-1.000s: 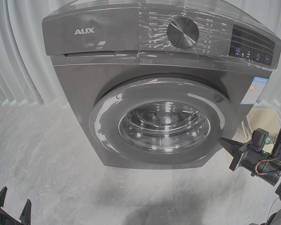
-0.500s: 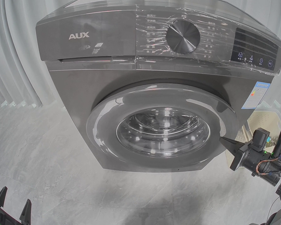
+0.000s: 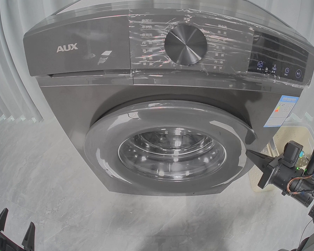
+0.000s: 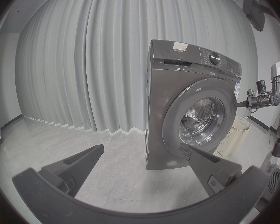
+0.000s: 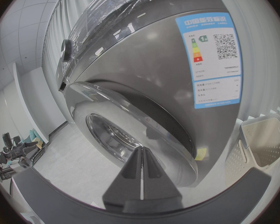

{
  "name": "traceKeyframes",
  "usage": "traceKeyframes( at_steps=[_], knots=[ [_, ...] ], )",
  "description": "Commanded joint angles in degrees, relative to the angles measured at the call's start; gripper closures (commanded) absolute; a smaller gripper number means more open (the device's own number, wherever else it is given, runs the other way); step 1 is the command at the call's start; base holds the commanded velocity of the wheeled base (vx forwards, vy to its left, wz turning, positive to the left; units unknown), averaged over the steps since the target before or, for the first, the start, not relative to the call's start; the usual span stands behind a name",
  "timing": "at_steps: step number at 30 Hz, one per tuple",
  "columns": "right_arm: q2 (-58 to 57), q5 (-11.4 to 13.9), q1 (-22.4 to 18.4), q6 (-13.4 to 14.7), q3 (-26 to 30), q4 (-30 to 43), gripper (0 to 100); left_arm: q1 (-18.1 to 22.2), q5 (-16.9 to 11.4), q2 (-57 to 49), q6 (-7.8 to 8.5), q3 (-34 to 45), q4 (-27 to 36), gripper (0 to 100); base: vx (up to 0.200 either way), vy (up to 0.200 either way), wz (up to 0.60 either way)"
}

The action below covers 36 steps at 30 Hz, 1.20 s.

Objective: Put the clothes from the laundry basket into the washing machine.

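Head view has been advanced toward the washer [image 3: 80, 101]; opening its shut door [image 3: 104, 147] is judged next, the rim to be hooked by the right gripper [image 3: 248, 152] (mid-right, jaws together), left gripper [image 3: 17, 218] jaws apart.

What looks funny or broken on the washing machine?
Nothing looks broken. One odd thing: wrinkled clear plastic film is stuck over the washing machine's control panel, around the dial, like wrapping nobody peeled off. The round door is shut and sits straight.
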Motion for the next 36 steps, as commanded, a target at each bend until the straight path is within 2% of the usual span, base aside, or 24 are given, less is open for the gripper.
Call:
traceKeyframes(
  at_steps=[1, 9, 18, 21, 28, 35, 36],
  knots=[
    [0.4, 0.1, 0.3, 0.0, -0.2, -0.1, 100, -0.1, 0.0, -0.9, 0.09, 1.0, 0.0, 0, 0.0, 0.0, 0.0],
    [1.6, -0.7, 0.3, 0.1, -2.0, -0.1, 100, 0.0, 0.0, -0.9, 0.09, 1.0, 0.0, 0, 0.0, 0.0, 0.0],
    [5.5, -6.2, -0.2, 0.1, -5.7, -3.0, 100, 0.0, 0.0, -0.9, -0.09, 1.0, 0.0, 0, 0.0, 0.0, 0.0],
    [6.0, -7.1, -0.2, 0.4, -6.4, -3.0, 100, -0.1, 0.0, -0.9, -0.26, 1.0, 0.0, 0, 0.0, 0.0, 0.0],
    [5.5, -6.6, 0.8, 0.4, -5.3, -3.0, 100, -0.1, 0.0, -0.9, -0.26, 1.0, 0.0, 0, 0.0, 0.0, 0.0],
    [-1.5, -4.0, 4.4, 0.2, 2.0, -1.8, 100, -0.1, 0.0, -0.9, -0.35, 1.0, 0.0, 0, 0.0, 0.0, 0.0],
    [-3.6, -2.8, 4.6, -0.1, 4.8, -1.9, 100, -0.1, 0.0, -0.9, -0.35, 1.0, 0.0, 0, 0.0, 0.0, 0.0]
  ],
)
